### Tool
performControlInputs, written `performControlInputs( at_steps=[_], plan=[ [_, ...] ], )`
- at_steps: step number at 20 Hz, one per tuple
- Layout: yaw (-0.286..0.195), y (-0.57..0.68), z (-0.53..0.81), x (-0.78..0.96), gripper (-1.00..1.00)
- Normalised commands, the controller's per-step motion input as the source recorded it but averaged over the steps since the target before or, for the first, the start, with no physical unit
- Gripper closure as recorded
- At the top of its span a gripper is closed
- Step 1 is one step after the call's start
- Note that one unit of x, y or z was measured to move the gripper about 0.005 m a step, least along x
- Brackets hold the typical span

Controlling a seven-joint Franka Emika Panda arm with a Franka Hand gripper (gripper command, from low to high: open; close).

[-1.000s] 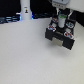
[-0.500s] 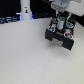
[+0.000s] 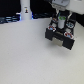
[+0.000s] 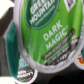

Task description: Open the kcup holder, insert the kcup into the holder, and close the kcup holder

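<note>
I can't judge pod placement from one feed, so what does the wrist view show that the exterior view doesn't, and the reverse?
Only the wrist view: the green kcup lid close up, printed "Green Mountain" and "Dark Magic", with other pod lids beside it. Only the exterior view: the whole black kcup holder on the white table, the arm above it, and a white bottle-shaped object at the back. Both share the green-topped kcup. The gripper's state is unclear in either.
</note>
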Motion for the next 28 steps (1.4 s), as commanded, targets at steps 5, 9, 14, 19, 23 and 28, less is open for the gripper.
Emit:
performControlInputs(
  at_steps=[5,9,14,19,23,28],
  plan=[
    [-0.007,0.14,0.07,0.08,1.0],
    [-0.022,-0.03,-0.16,0.08,1.0],
    [-0.016,-0.05,-0.18,0.05,1.0],
    [-0.013,-0.03,-0.21,0.04,1.0],
    [-0.002,-0.04,-0.08,0.03,1.0],
    [0.021,0.02,-0.17,0.02,1.0]
  ],
)
